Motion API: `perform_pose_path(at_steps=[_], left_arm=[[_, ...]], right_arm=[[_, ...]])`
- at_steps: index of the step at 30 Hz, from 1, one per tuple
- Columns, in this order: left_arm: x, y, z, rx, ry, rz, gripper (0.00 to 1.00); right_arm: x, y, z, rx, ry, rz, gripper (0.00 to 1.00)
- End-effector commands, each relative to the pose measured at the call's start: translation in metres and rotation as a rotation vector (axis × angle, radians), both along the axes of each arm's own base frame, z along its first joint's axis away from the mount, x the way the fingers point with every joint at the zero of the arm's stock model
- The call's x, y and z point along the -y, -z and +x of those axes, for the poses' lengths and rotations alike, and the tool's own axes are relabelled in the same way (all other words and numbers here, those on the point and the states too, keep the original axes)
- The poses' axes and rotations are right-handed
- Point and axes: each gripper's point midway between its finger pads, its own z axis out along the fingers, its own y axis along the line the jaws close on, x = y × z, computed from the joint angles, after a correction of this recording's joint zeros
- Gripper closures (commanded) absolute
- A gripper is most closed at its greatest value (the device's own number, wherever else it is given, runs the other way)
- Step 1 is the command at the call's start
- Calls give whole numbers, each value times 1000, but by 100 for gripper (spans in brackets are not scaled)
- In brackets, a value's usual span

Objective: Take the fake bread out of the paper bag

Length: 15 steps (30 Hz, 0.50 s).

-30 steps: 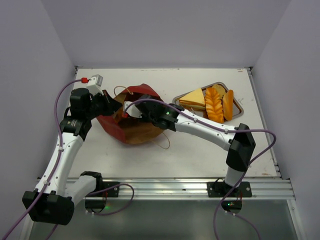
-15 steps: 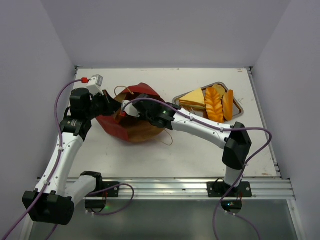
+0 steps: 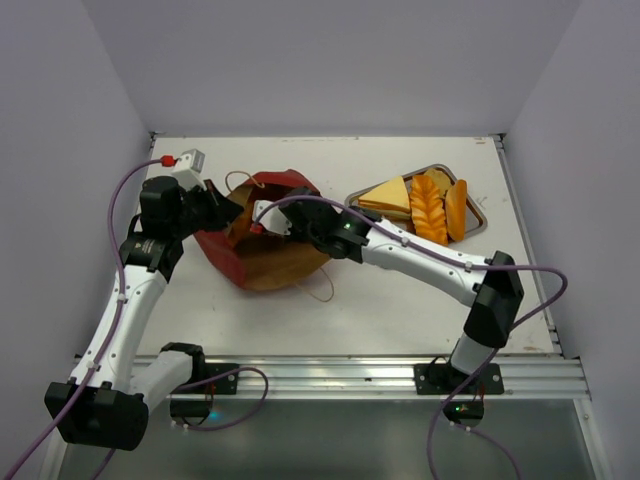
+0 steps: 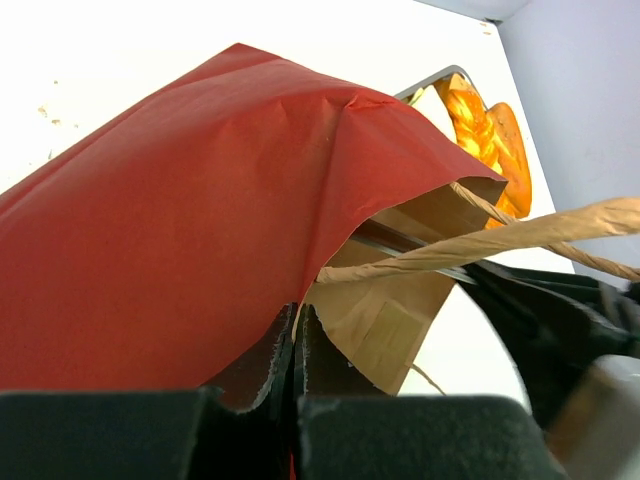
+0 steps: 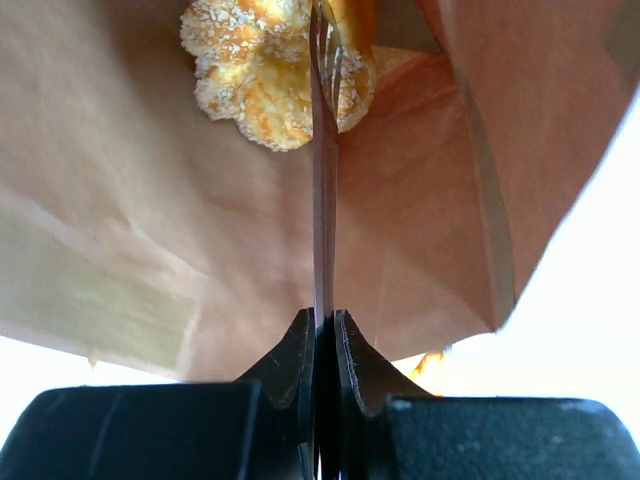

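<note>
The paper bag (image 3: 262,262), red outside and brown inside, lies on its side at the table's centre left. My left gripper (image 3: 224,212) is shut on the bag's rim (image 4: 300,300) and holds the mouth up. My right gripper (image 3: 287,226) reaches into the mouth, shut on thin metal tongs (image 5: 323,200). The tong tips pinch a golden, crumb-topped piece of fake bread (image 5: 262,70) deep inside the bag. More fake bread lies on the steel tray (image 3: 478,232): a yellow sandwich (image 3: 385,197), a braided loaf (image 3: 428,210) and an orange roll (image 3: 456,208).
A string handle (image 4: 520,235) of the bag arcs across the left wrist view, and another loops onto the table (image 3: 322,290). The tray's rim (image 4: 428,85) with orange rolls (image 4: 485,130) sits just beyond the bag. Walls enclose the table on three sides.
My right gripper has closed on the tongs, squeezing them onto the bread. The right arm pushed into the bag, then drew back slightly to the right. The left arm has stayed put.
</note>
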Motion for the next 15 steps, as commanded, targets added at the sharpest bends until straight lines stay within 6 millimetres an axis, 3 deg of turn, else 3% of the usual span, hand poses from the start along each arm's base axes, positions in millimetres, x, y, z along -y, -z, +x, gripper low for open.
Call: perform_pose_path(at_steps=[1, 6, 15], left_arm=[[-5, -11, 6, 42, -46, -14, 100], [-6, -10, 12, 33, -73, -32, 100], [-8, -19, 20, 40, -103, -44, 100]], right_arm=[[11, -50, -8, 48, -14, 137, 100], [22, -56, -22, 23, -55, 177, 100], [48, -83, -58, -22, -167, 289, 100]])
